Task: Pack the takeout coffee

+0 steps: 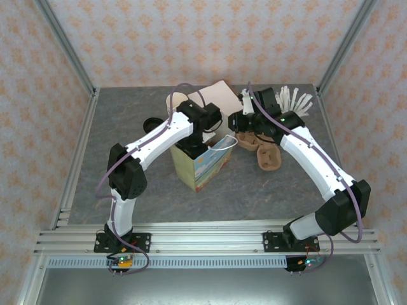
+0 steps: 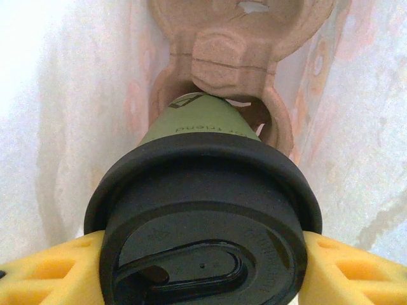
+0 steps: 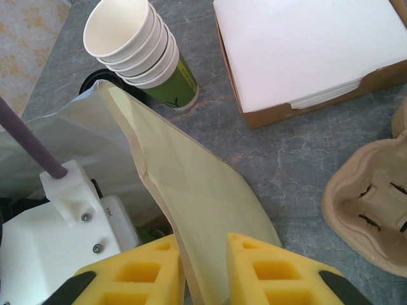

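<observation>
The coffee cup (image 2: 203, 121) is olive green and its lid (image 2: 203, 210) is black. The left tool (image 2: 203, 279) is yellow. The cup holder (image 2: 222, 44) at 12 o'clock is light brown. The paper bag (image 3: 191, 203) is pale cream inside, with a blue and orange print outside. The tabletop (image 3: 286, 152) is grey and marbled. The walls (image 1: 210, 38) are cream with an orange flower pattern.

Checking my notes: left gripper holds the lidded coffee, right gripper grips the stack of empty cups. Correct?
No: the right gripper is shut on the paper bag's wall, not the stack of empty cups, per the right wrist view. The left gripper does hold the lidded coffee.
</observation>
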Tool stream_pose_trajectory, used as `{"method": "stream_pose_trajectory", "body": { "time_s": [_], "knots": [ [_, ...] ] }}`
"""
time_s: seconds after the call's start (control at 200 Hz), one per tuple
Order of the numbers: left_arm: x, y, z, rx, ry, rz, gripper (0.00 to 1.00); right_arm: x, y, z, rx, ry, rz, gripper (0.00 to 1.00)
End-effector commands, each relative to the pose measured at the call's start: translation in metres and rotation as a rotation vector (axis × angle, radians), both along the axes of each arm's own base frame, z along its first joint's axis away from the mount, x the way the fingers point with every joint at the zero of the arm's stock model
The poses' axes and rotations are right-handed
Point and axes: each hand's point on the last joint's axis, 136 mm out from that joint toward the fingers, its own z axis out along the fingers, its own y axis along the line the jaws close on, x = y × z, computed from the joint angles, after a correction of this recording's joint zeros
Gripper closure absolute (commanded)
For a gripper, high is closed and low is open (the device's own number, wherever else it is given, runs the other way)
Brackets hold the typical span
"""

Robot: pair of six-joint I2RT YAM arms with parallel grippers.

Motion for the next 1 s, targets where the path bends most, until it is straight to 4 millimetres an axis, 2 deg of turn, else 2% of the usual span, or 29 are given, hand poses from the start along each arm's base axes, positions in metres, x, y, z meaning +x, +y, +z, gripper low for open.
{"method": "stream_pose_trajectory", "body": {
  "time_s": [0.0,0.115,0.22,0.395,0.631,0.991],
  "knots": [
    [0.003,0.001,0.03,-0.024,-0.082,0.015,0.66,-0.003,-0.002,0.001,-0.023,-0.01,0.003,0.77],
    [-0.002,-0.001,0.041,-0.023,-0.097,0.003,0.66,-0.003,-0.002,0.001,-0.025,-0.007,0.004,0.77],
    [-0.006,0.001,0.043,-0.004,-0.092,-0.005,0.66,-0.002,-0.002,0.001,-0.027,-0.01,0.002,0.77],
    [-0.006,0.009,0.031,0.043,-0.08,-0.01,0.65,-0.003,-0.003,-0.001,-0.03,-0.008,0.001,0.77],
    [0.003,0.011,0.013,-0.006,-0.072,0.028,0.66,-0.004,-0.004,0.0,-0.031,-0.011,0.0,0.78],
    [0.003,0.006,-0.004,-0.036,-0.047,0.033,0.66,-0.003,-0.004,-0.001,-0.034,-0.007,-0.002,0.78]
  ]
}}
